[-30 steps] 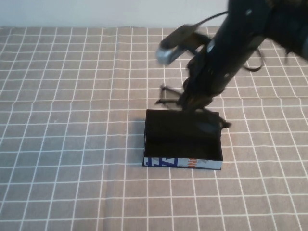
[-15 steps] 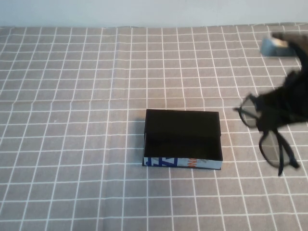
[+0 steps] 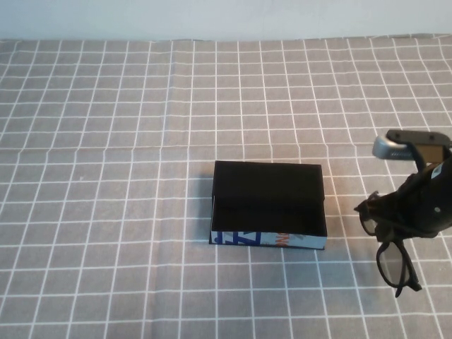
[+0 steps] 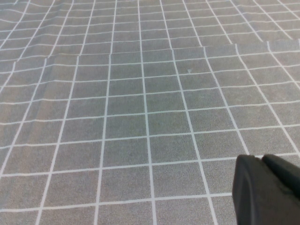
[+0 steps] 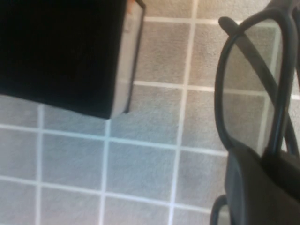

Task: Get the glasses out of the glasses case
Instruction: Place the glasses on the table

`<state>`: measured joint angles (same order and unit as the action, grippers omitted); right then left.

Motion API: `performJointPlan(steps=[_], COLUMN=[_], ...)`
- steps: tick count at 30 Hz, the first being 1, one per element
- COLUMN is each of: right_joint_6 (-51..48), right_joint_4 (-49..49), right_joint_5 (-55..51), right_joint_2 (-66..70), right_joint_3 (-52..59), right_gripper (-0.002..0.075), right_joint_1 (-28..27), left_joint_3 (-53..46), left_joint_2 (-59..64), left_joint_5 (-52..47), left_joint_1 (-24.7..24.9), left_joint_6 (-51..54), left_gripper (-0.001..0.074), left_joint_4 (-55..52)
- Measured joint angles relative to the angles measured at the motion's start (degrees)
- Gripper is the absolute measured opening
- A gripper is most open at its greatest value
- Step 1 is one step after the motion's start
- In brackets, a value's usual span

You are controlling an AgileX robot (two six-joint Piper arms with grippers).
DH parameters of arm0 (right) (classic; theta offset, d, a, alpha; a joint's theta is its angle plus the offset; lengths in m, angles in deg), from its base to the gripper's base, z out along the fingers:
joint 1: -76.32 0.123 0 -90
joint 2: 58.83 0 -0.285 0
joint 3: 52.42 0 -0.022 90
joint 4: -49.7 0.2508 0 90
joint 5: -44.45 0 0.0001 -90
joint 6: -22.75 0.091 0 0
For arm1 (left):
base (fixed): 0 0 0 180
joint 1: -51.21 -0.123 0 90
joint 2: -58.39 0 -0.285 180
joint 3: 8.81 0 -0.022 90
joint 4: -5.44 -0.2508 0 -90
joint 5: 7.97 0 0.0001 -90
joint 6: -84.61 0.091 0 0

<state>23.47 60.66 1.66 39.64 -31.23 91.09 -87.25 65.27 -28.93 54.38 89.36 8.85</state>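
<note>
Black glasses (image 3: 390,244) out of glasses case (image 3: 268,205), pinched in right end effector (image 3: 417,212), hanging right of case above grey checked counter (image 3: 106,212). Lower gently, set frame flat well clear of case, then release. Left end effector (image 4: 267,192) parked over bare cloth, pressed together.

The right gripper (image 3: 417,205) is hanging at the table's right edge, fingers clamping the glasses (image 3: 390,248) by the frame. The left gripper (image 4: 267,192) is showing only in its own wrist view, as a dark tip hovering over the cloth.
</note>
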Motion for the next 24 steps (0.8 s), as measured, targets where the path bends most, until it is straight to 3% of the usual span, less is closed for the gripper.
performJointPlan(steps=[7,15,20,24], right_joint_6=[0.12,0.12,0.12,0.12], right_joint_4=[-0.61,-0.95,-1.48,-2.04], right_joint_5=[2.28,2.53,2.08,2.80], right_joint_2=[3.11,2.78,-2.26,-13.36], right_joint_3=[0.00,0.00,0.00,0.00], right_gripper=[0.0046,0.0260,0.0281,0.0243], right_joint_1=[0.00,0.00,0.00,0.00], left_joint_3=[0.00,0.00,0.00,0.00], left_joint_2=[0.00,0.00,0.00,0.00], left_joint_5=[0.00,0.00,0.00,0.00], left_joint_1=[0.00,0.00,0.00,0.00], left_joint_6=[0.00,0.00,0.00,0.00], left_gripper=[-0.0005,-0.0005,-0.0005,-0.0005], left_joint_4=[0.00,0.00,0.00,0.00])
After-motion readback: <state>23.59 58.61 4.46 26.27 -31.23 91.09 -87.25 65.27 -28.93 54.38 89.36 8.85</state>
